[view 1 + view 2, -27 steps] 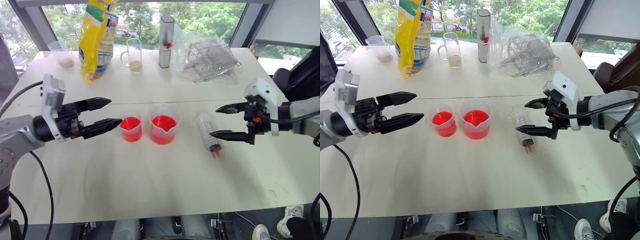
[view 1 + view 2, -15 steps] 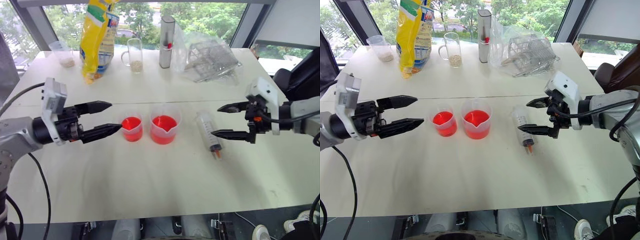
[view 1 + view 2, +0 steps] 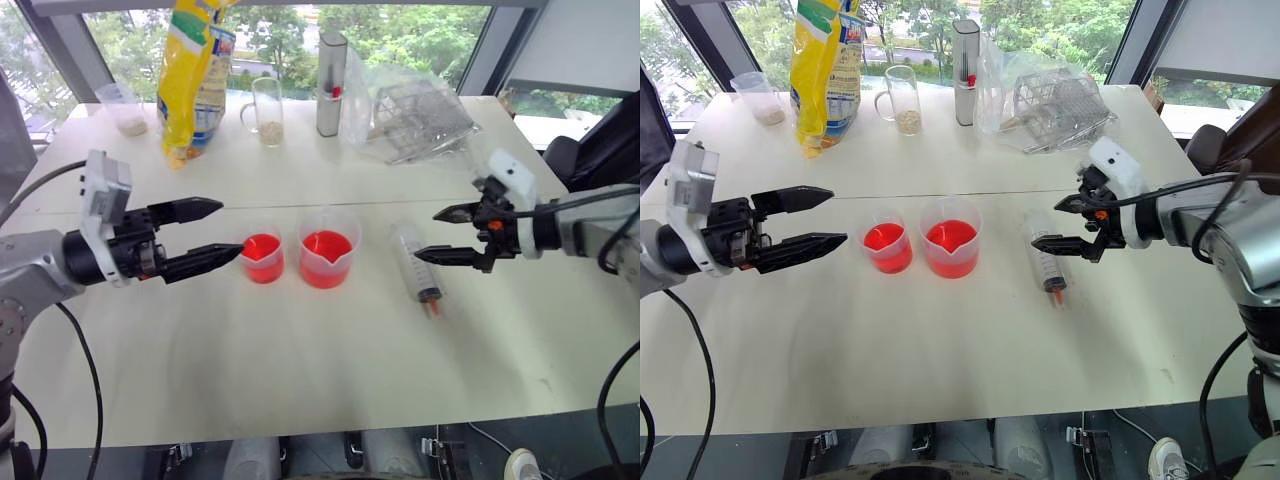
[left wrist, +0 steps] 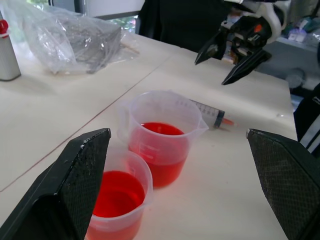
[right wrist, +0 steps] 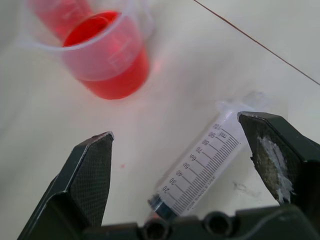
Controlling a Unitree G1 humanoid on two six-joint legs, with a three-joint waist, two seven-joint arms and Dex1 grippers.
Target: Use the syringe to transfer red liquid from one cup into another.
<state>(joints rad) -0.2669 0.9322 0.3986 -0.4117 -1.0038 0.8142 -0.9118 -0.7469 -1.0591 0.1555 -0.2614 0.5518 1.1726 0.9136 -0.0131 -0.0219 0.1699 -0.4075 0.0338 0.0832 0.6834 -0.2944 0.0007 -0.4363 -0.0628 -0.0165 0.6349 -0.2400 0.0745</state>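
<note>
Syringe point(image 5: 204, 166) scale: 20 to 100

Lying flat mid-table point(image 3: 300, 400): syringe point(image 3: 415, 261), right of spouted beaker point(image 3: 327, 248) and narrower cup point(image 3: 263, 257), both holding red liquid point(image 3: 326, 246). Spread wide, empty: left gripper point(image 3: 214, 232), right gripper point(image 3: 440, 234).

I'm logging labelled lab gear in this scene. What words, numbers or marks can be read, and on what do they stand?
"20 30 40 50 60 70 80 90 100", with "ml" beside the 100: the scale printed along the barrel of the syringe lying on the table.
Graduation marks on the spouted beaker: too faint to read.
Print on the yellow bag: too small to read.
Red mark on the grey metal cylinder: no legible text.
</note>
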